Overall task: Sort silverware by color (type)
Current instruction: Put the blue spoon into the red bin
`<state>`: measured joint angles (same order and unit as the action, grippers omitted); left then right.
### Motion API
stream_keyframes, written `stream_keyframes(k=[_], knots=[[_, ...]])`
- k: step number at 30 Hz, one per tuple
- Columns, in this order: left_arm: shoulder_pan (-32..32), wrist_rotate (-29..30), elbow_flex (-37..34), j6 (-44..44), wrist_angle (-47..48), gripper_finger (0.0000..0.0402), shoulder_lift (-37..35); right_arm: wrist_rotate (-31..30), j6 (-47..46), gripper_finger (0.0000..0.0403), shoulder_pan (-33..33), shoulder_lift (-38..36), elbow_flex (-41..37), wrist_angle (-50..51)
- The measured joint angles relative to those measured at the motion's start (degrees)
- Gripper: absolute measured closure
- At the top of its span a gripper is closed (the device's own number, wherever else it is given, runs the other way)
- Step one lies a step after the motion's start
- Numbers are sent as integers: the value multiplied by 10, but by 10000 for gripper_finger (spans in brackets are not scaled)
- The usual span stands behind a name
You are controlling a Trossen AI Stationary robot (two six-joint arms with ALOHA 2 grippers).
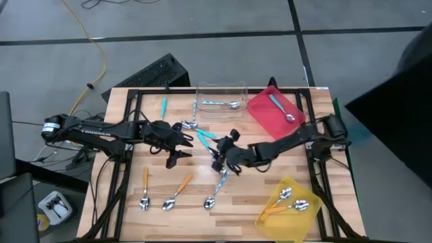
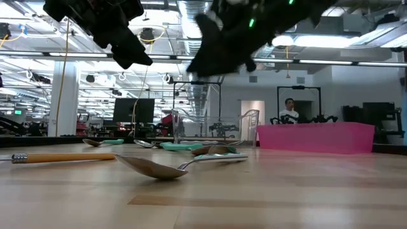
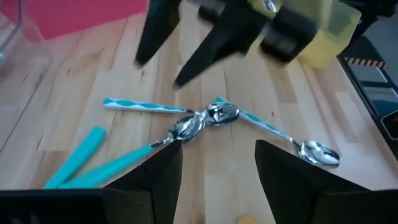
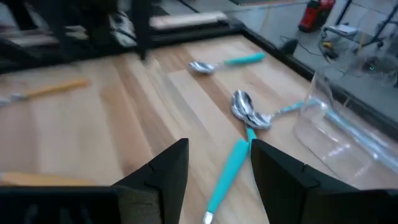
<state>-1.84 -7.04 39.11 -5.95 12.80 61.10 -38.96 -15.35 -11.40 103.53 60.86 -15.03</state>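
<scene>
Both end effectors hang open and empty over the middle of the desk (image 1: 236,216), as we see it: the left end effector (image 1: 177,156) and the right end effector (image 1: 217,162) face each other above a cluster of teal spoons (image 1: 202,137). We find two orange spoons (image 1: 177,192) and a blue-and-white patterned one lying on the front part of the desk, another teal spoon (image 1: 163,104) at the back, one spoon in the red tray (image 1: 260,108), one in the clear tray (image 1: 220,91), and orange ones in the yellow tray (image 1: 307,209).

high: straight down | low: tabletop level, near | wrists: forward, close | shared: spoons (image 3: 199,124)
</scene>
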Motion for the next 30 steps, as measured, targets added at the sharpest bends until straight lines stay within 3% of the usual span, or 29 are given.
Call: stream_keyframes(k=[6, 9, 14, 30], knots=[[0, 0, 0, -6, 15, 216, -4, 16, -65, 200, 19, 53, 0, -15], [0, 0, 0, -6, 12, 216, -4, 53, -74, 181, 27, 60, -1, -10], [0, 1, 0, -5, 7, 216, -4, 51, -73, 146, 35, 78, 10, 6], [2, 3, 0, -6, 16, 216, -4, 46, -95, 143, 58, 193, 91, 46]])
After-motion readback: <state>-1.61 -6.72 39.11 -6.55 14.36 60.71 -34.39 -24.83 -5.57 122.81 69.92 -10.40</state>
